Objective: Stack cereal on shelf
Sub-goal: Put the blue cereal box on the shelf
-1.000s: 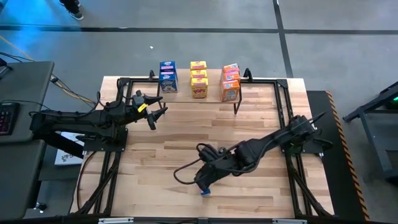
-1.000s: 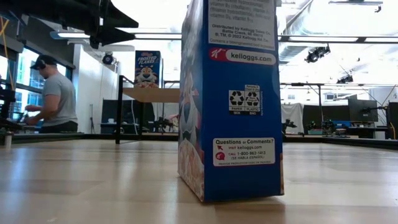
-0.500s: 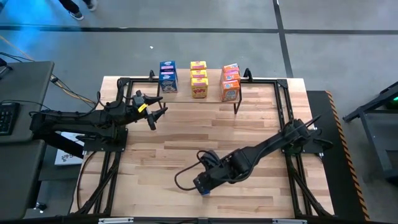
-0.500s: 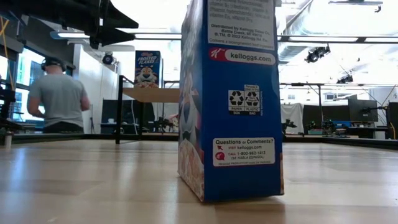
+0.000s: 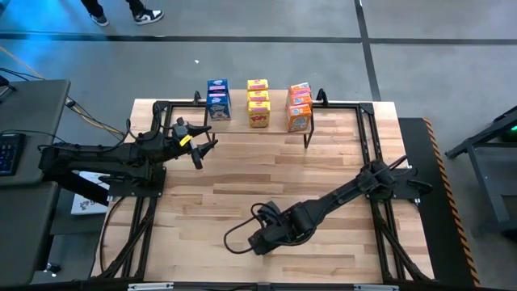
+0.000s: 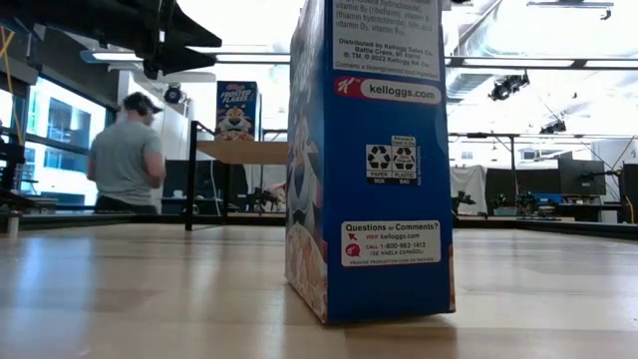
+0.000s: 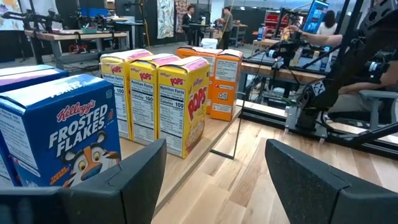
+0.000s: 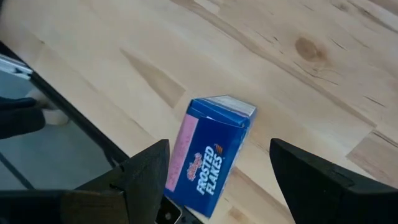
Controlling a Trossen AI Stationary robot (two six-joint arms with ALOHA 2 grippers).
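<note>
A blue Frosted Flakes cereal box (image 8: 211,155) stands upright on its small bottom face on the wooden table (image 5: 242,186), near the table's front edge; it fills the low view (image 6: 369,160). My right gripper (image 8: 217,186) hovers over it, open and slanting down, a finger on either side of the box and clear of it. In the high view this gripper (image 5: 258,241) hides the box. On the shelf (image 5: 277,120) at the far edge stand rows of blue (image 5: 218,99), yellow (image 5: 258,103) and orange (image 5: 299,107) boxes. My left gripper (image 7: 214,180) waits open and level in front of the shelf.
A black cable (image 5: 236,236) loops out from my right arm above the table. Black frame rails (image 5: 367,137) run along the table's sides. The table's near edge (image 8: 68,112) lies close to the blue box. A person (image 6: 130,150) stands beyond the table.
My right gripper has come down toward the table's near edge, over the blue box, and has rolled about its own axis; it covers the box in the high view now. The box has kept its place. The person behind the table has walked to the right.
</note>
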